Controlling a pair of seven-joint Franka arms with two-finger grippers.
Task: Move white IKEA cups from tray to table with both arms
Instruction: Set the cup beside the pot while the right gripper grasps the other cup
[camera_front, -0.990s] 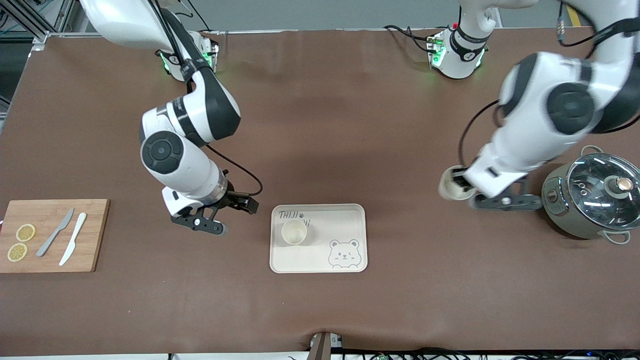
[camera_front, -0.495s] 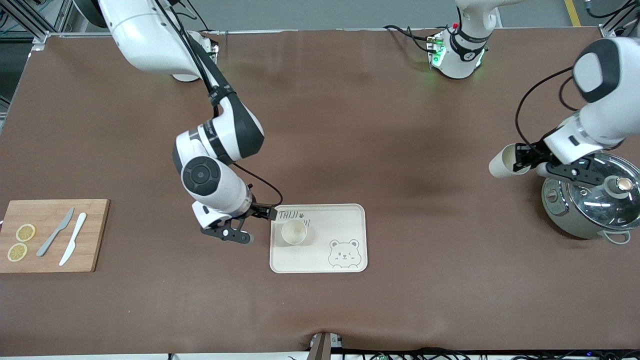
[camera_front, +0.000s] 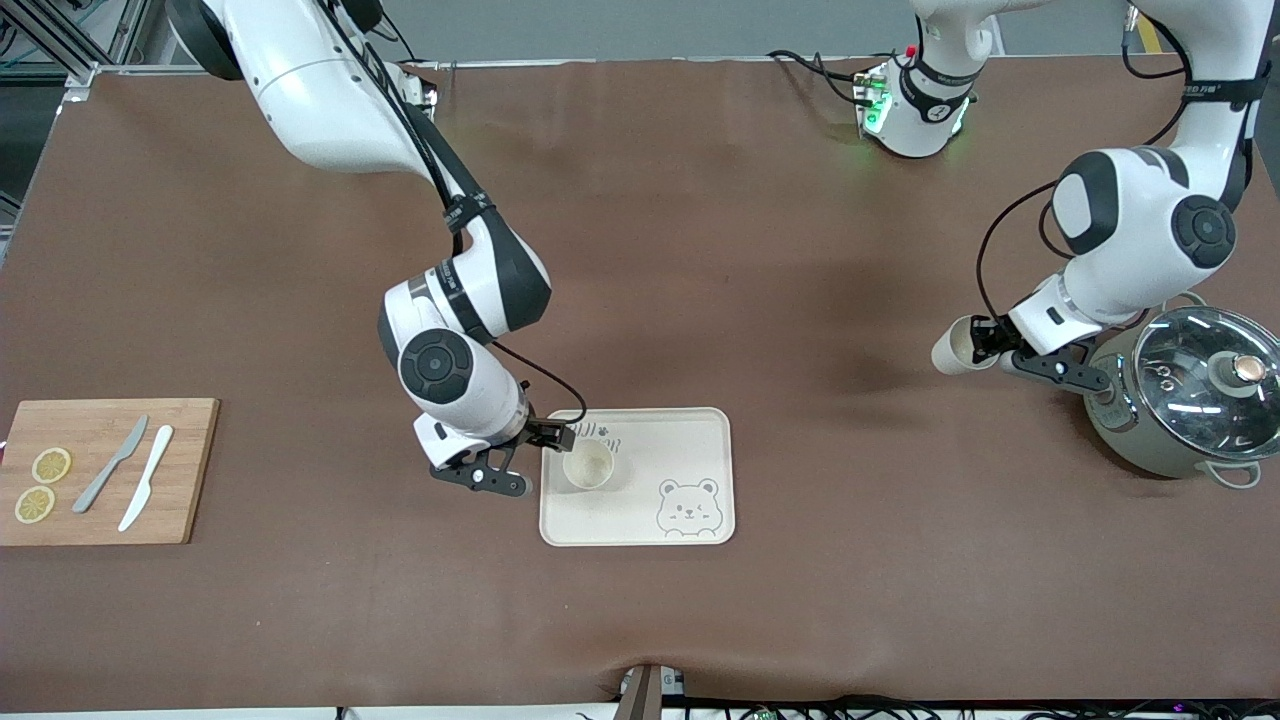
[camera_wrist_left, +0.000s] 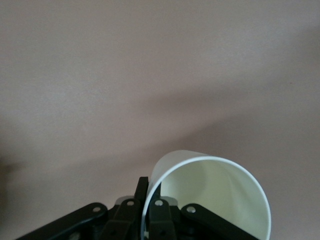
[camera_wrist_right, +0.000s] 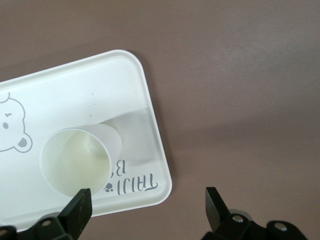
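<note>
- Gripping one white cup (camera_front: 957, 346) in my left gripper (camera_front: 985, 340), I am holding it tilted in the air over bare brown table (camera_front: 760, 250), beside the pot; in the left wrist view its round rim (camera_wrist_left: 207, 197) is showing a smooth, pale, empty inside.
- I am leaving the other white cup (camera_front: 588, 464) standing upright and empty on the bear tray (camera_front: 690, 430), toward the corner with the dark lettering.
- I am keeping my right gripper (camera_front: 535, 455) spread open and empty over the tray's edge, its fingers (camera_wrist_right: 77, 207) just beside that cup, not touching it.
- The tray is a cream rectangle with rounded corners and a printed bear face (camera_front: 688, 505).
- A grey-green pot (camera_front: 1175, 405) under a glass lid is sitting at my left arm's end.
- A wooden board (camera_front: 105, 470) is carrying two knives (camera_front: 128, 475) and two lemon slices (camera_front: 42, 484) at my right arm's end.
</note>
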